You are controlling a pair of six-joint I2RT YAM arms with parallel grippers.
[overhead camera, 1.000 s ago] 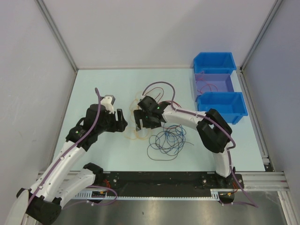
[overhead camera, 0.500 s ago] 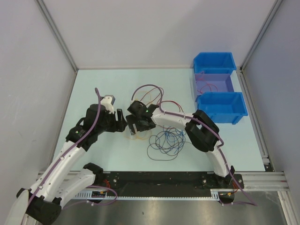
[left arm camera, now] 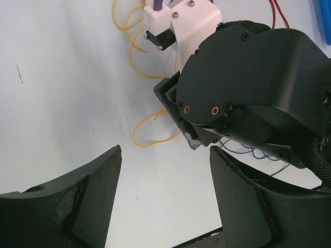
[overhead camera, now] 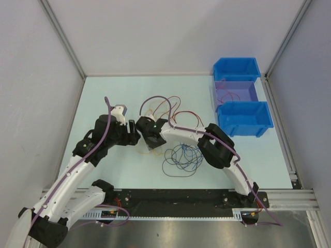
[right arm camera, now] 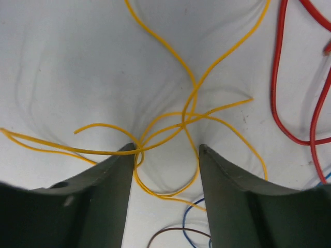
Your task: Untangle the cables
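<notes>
Right gripper (right arm camera: 165,150) has come down since a second ago and narrowed its jaws, now parked just beside the left gripper (left arm camera: 165,175).

Left gripper hangs released with nothing between its fingers, basically staring at the right wrist. The right one is down on the table with its jaws still apart. They straddle the orange cable (right arm camera: 184,120), and a loop or two sits in the gap, not pinched yet. Blue-black tangle (overhead camera: 181,156) lies near, toward the front, and the red cable (right arm camera: 273,88) is off to the right. Looks like the step is picking orange out of the mess. Next it probably needs to clamp one strand cleanly, then lift it away from red without dragging the rest along.
</notes>
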